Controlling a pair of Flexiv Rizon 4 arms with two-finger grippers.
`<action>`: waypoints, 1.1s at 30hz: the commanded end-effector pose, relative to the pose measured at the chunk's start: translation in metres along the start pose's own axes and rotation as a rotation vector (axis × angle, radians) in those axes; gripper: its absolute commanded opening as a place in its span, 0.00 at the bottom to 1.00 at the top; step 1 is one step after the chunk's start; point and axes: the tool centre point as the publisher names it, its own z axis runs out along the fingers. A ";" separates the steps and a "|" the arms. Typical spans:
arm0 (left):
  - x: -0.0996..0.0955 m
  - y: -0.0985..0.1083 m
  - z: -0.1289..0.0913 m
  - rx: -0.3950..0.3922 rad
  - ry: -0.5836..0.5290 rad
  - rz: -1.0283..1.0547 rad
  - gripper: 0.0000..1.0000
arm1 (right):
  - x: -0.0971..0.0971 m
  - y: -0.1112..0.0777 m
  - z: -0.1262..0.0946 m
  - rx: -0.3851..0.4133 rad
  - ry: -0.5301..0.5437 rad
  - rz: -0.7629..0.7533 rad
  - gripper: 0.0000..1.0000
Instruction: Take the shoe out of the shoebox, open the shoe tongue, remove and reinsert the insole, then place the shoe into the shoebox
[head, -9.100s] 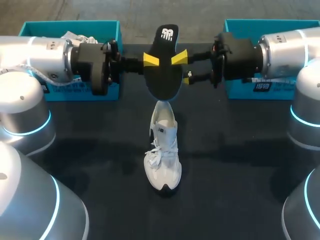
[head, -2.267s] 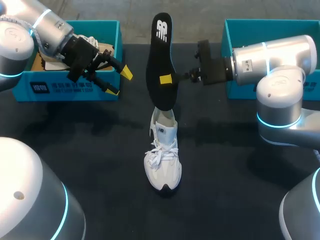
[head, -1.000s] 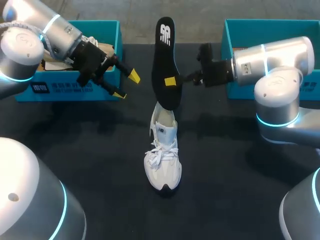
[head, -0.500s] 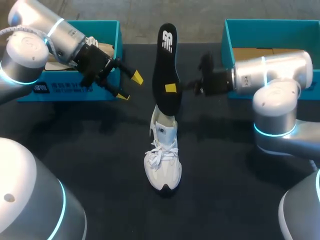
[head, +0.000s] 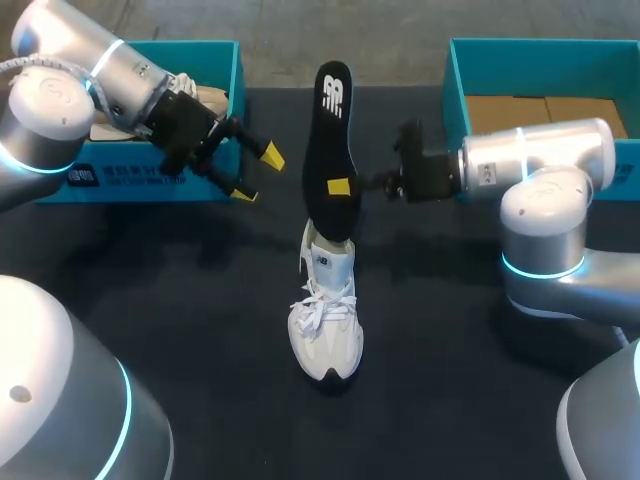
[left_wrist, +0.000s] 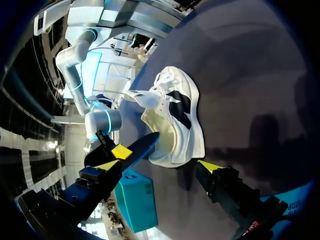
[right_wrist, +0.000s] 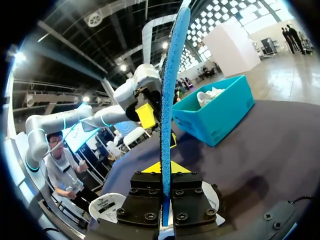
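While my right gripper (head: 341, 186) pinches the black insole (head: 330, 120) below its middle, the insole stands nearly upright. Its long axis runs straight down from my fingers to the heel opening of the white shoe (head: 326, 310) just below. Whether its tip is inside yet, I cannot tell. My left gripper (head: 257, 175) hangs spread and empty, well apart from the shoe, beside the shoebox (head: 200, 44).
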 end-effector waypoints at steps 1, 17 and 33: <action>0.000 -0.003 0.002 -0.003 0.013 -0.010 1.00 | -0.001 -0.001 0.002 0.000 0.000 0.002 0.00; 0.000 -0.003 0.002 -0.003 0.013 -0.010 1.00 | -0.002 -0.007 0.003 0.002 0.006 0.009 0.00; 0.000 -0.003 0.002 -0.003 0.013 -0.010 1.00 | -0.004 -0.005 0.013 0.007 0.018 0.009 0.00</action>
